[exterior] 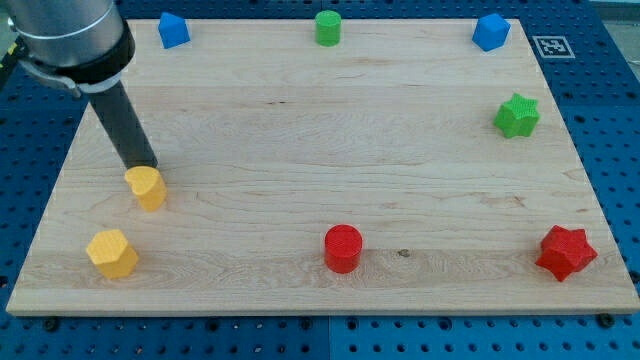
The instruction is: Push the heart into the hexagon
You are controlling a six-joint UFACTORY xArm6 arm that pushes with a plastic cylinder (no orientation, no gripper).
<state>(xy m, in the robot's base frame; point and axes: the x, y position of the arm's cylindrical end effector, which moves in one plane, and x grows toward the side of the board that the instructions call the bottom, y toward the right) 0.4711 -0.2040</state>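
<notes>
A yellow heart [146, 187] lies on the wooden board [320, 130] at the view's left. A yellow hexagon [111, 252] lies below it and a little to the left, near the board's bottom left corner, with a gap between the two. My tip [143, 166] is at the heart's upper edge, touching it or nearly so. The dark rod rises from there toward the view's top left.
A red cylinder [343, 247] and a red star [566, 252] lie along the bottom. A green star [517, 115] is at the right. A blue block [174, 30], a green cylinder [328, 27] and a blue block [491, 31] line the top edge.
</notes>
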